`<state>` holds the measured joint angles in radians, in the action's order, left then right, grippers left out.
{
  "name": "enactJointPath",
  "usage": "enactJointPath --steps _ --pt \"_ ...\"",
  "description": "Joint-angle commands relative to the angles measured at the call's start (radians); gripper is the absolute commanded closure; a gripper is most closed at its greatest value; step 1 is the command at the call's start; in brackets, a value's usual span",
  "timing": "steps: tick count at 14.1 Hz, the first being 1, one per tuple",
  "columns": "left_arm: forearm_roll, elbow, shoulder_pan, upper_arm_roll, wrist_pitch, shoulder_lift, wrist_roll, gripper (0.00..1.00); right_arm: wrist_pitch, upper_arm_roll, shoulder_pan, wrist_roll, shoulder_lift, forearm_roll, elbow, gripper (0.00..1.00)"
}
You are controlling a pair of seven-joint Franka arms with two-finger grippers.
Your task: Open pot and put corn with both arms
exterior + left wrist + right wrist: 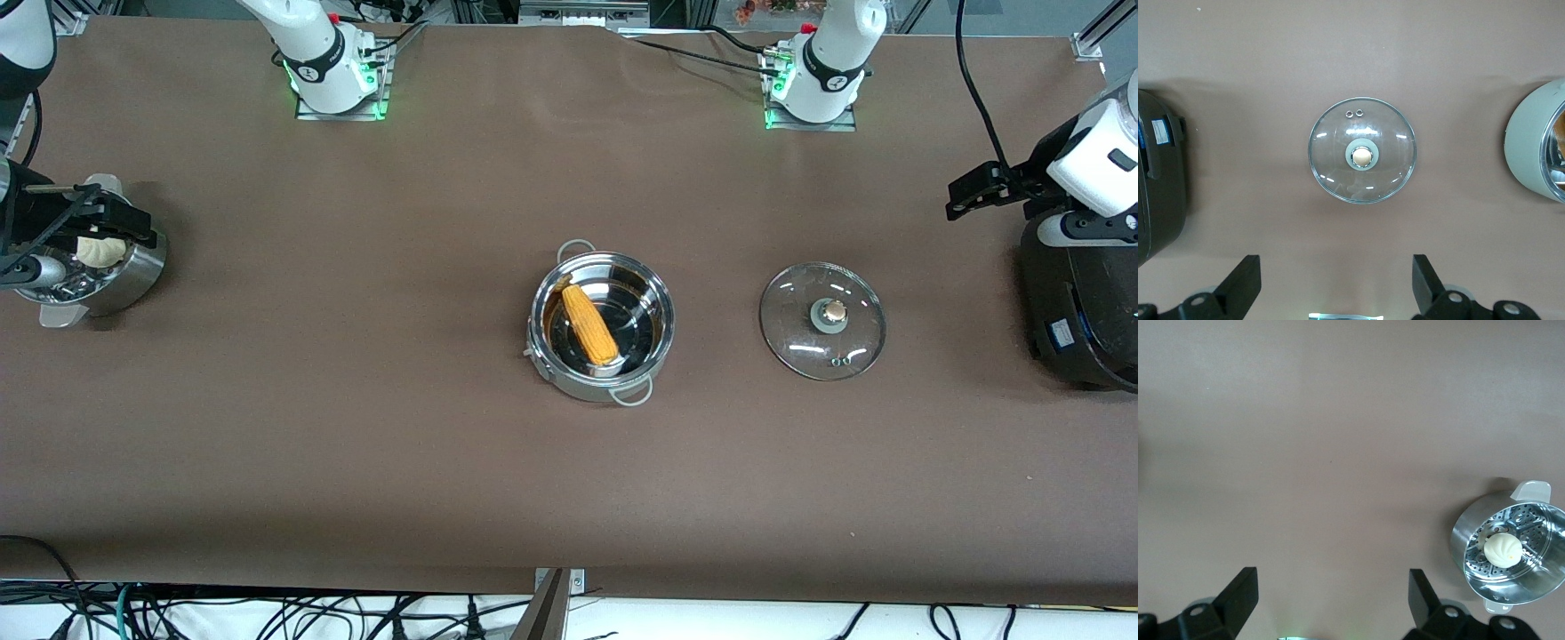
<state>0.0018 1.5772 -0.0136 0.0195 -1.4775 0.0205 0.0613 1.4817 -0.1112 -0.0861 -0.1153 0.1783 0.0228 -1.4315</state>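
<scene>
Brown table (356, 444): we judge the task basically done.
Lid (822, 321) off beside pot (602, 326), corn (590, 324) inside; left gripper (1337, 285) over the table by the lid and right gripper (1333, 603) over the steamer bowl (93, 267), both spread, holding nothing.

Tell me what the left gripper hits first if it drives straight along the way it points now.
Probably the bare table: the left gripper, fingers open, points down at the cloth beside the glass lid, though depth is unclear.

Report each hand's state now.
Left hand: open, holding nothing, over the table by the lid.
Right hand: open, holding nothing, up over the steamer bowl.
</scene>
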Motion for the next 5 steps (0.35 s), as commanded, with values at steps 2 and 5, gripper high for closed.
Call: enactJointPath --steps 2,5 --pt "-0.008 -0.016 0.001 -0.003 0.013 -0.001 -0.006 0.00 0.009 -0.005 0.006 -0.018 -0.010 -0.012 -0.014 0.00" --pt "-0.008 -0.016 0.001 -0.003 0.013 -0.001 -0.006 0.00 0.005 -0.005 0.008 -0.015 -0.010 -0.012 -0.014 0.00"
